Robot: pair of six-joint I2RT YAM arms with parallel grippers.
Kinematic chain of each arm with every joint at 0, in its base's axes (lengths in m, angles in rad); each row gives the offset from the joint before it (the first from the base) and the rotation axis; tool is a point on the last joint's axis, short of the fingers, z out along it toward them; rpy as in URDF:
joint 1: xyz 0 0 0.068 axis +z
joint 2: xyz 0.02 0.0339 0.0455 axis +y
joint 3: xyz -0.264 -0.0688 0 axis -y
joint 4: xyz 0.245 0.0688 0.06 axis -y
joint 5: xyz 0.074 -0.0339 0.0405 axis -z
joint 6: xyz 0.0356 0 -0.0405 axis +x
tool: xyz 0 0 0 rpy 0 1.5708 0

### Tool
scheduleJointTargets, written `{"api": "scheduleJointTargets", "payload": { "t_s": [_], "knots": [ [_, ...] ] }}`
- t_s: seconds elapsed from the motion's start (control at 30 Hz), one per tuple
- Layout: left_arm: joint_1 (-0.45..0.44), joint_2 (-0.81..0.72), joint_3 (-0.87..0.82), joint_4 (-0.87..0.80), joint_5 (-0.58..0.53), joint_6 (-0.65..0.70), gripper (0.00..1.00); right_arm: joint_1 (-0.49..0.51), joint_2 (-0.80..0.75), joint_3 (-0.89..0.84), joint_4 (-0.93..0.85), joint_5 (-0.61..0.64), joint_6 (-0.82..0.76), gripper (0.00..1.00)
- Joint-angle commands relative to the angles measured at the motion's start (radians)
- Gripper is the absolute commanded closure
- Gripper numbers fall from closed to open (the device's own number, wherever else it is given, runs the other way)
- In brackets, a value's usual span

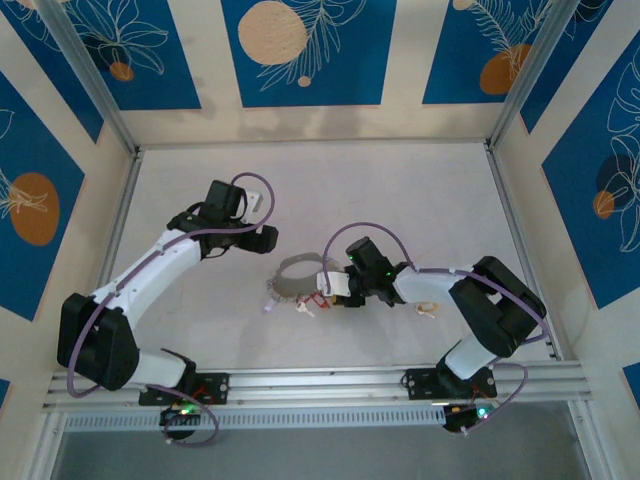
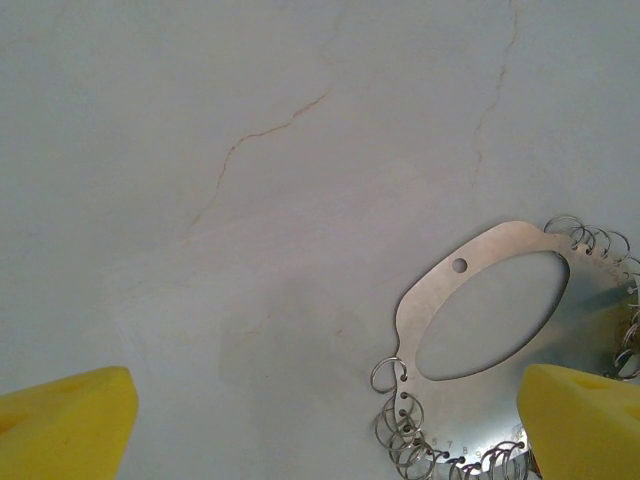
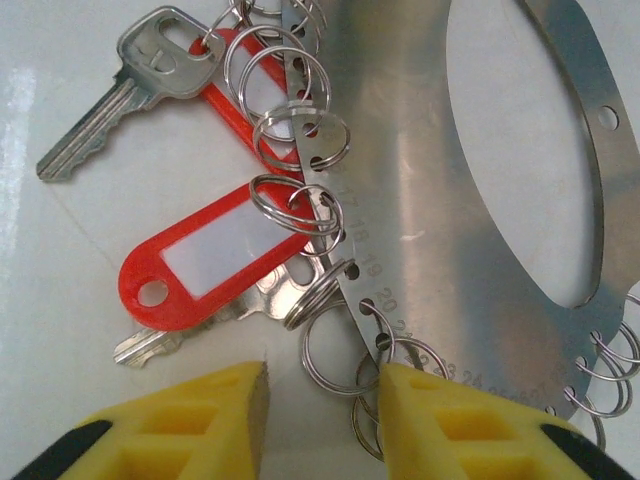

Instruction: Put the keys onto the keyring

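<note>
Top external: pale tabletop (image 1: 420,200) under keyring (image 1: 297,264), blue leaf-patterned walls (image 1: 300,50).

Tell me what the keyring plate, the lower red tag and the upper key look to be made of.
Keyring: flat sheet metal, likely steel; brushed grey sheen, numbers marked along its holes. Red tag: glossy moulded plastic, with a white label window. Key: silvery metal, perhaps nickel-plated; bright highlights on the head.

overhead camera looks down over the table (image 1: 400,200); both wrist cameras face down, close above the shared keyring (image 2: 495,248).
</note>
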Motion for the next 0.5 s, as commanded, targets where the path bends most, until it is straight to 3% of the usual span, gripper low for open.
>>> {"api": "scheduleJointTargets", "payload": {
  "t_s": [0.0,0.27,0.47],
  "knots": [
    [-0.006,0.000,0.028,-0.021,-0.021,0.028,0.03,0.004,-0.017,-0.021,-0.010,-0.052,-0.013,0.68],
    [-0.005,0.000,0.033,-0.027,-0.017,0.035,0.02,0.010,-0.044,-0.043,0.003,-0.094,-0.032,0.71],
    [-0.006,-0.004,0.031,-0.030,-0.021,0.040,0.02,0.028,-0.118,-0.083,0.079,-0.091,0.029,0.67]
  ]
}}
